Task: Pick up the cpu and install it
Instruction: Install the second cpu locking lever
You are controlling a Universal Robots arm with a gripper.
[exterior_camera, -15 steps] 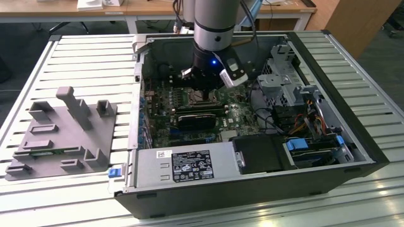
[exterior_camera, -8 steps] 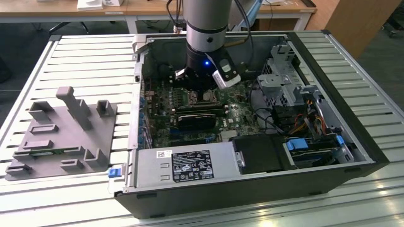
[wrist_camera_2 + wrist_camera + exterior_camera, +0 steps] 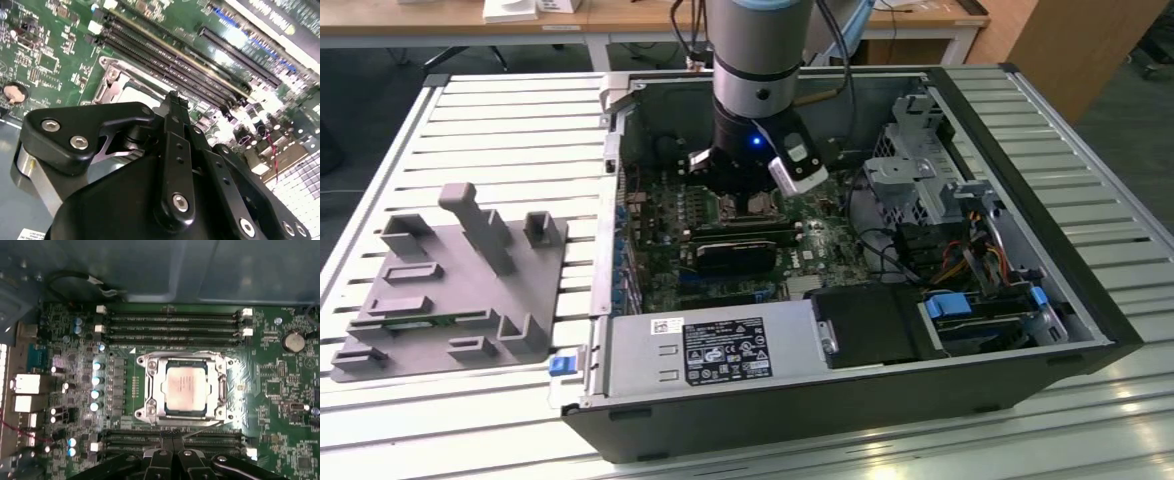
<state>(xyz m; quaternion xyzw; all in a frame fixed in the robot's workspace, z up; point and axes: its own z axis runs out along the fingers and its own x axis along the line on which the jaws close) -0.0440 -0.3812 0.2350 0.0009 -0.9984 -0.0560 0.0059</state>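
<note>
While the arm [image 3: 754,70] reached straight down into the open computer case [image 3: 1014,200] in the exterior view, its pincer [image 3: 750,205] hung low over the green board [image 3: 674,210], just above the socket area. The case lay on its side on a slatted metal worktop [image 3: 494,130]. A grey plastic fixture [image 3: 447,285] stood on the worktop toward the exterior view's left, well apart from the case. A long black card [image 3: 734,252] sat on the board just in front of the pincer, and a silver power supply [image 3: 707,350] filled the near end of the case.

From the second wrist view, the black links and fingers [image 3: 172,145] of the pincer crowded the foreground, drawn close together with nothing seen between them. Past the tips showed part of the metal socket frame [image 3: 112,75] and a pale corner of the cpu [image 3: 137,95] inside it, with memory slots [image 3: 170,60] running beside.

From the first wrist view, the cpu [image 3: 185,387] lay flat and square in the socket frame [image 3: 150,390], silver top up, between two banks of memory slots [image 3: 170,322]. The fingertips [image 3: 172,457] sat narrow and empty, clear of the chip. A round coin battery [image 3: 293,341] lay off to one side.
</note>
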